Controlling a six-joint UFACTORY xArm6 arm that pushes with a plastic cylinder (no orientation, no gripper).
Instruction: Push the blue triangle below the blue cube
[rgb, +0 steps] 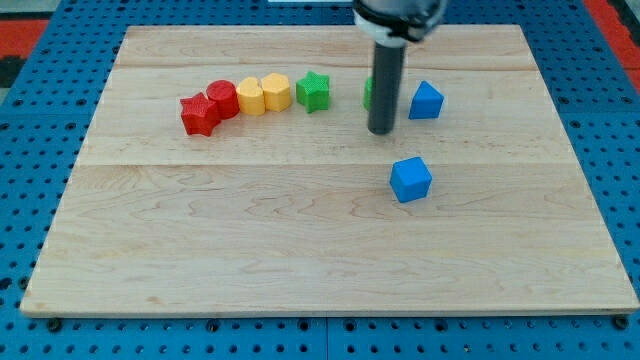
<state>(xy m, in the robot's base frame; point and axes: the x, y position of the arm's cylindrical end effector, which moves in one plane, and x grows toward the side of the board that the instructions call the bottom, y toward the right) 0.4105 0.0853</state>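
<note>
Two blue blocks: blue triangle (426, 101) just right of my tip (381, 131), blue cube (410, 179) below-right; rod, no fingers.

Bare board separates blue triangle (426, 101) and blue cube (410, 179).

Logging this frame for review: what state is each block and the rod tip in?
blue triangle: right of the tip, above the cube
blue cube: alone, apart
green block: mostly hidden behind the rod
green star: within the row
my tip: touches no block
</note>
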